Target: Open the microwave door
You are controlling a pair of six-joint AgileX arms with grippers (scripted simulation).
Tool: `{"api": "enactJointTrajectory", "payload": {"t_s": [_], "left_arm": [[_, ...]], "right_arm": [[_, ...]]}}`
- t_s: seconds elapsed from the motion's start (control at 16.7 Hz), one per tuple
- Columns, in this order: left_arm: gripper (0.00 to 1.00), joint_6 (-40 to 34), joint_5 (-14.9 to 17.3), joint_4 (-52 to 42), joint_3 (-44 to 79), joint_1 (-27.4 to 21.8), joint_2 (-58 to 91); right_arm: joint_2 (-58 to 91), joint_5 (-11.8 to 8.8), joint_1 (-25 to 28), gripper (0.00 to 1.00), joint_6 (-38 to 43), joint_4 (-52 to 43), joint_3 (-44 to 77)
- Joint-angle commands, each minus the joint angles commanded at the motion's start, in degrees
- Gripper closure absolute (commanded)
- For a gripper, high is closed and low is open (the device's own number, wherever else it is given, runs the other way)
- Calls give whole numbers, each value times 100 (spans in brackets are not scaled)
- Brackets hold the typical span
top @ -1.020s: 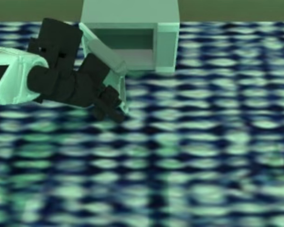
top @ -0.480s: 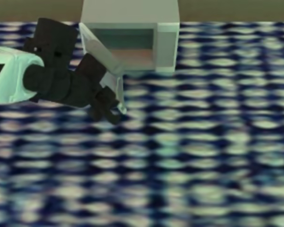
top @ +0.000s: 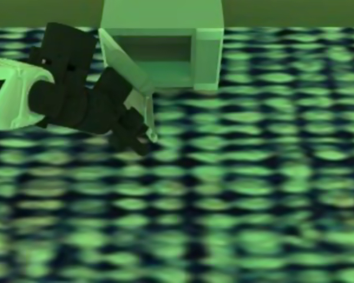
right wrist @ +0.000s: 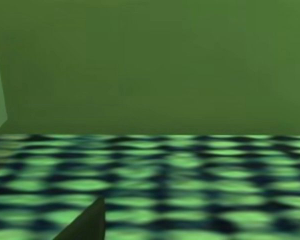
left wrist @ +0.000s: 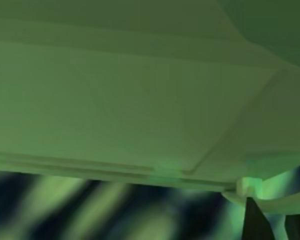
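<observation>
At the far left of the tabletop (top: 236, 177), my left tool (top: 143, 140) grips the door (top: 127, 62) edge; the door has barely swung since, standing open from the microwave (top: 162, 15).

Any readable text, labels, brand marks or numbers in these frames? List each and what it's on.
None.
The microwave, its open door and the control panel are plain, with no print or digits.
The left gripper at the door's edge carries no markings.
The patterned table has no lettering.
</observation>
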Motion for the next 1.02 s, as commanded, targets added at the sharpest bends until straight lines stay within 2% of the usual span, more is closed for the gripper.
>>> {"api": "enactJointTrajectory", "payload": {"t_s": [0.72,1.02], "left_arm": [[100,0,0,0,0,0,0],[100,158,131,-78,-12,49,-6]], "right_arm": [[0,0,0,0,0,0,0],[0,0,0,0,0,0,0]]}}
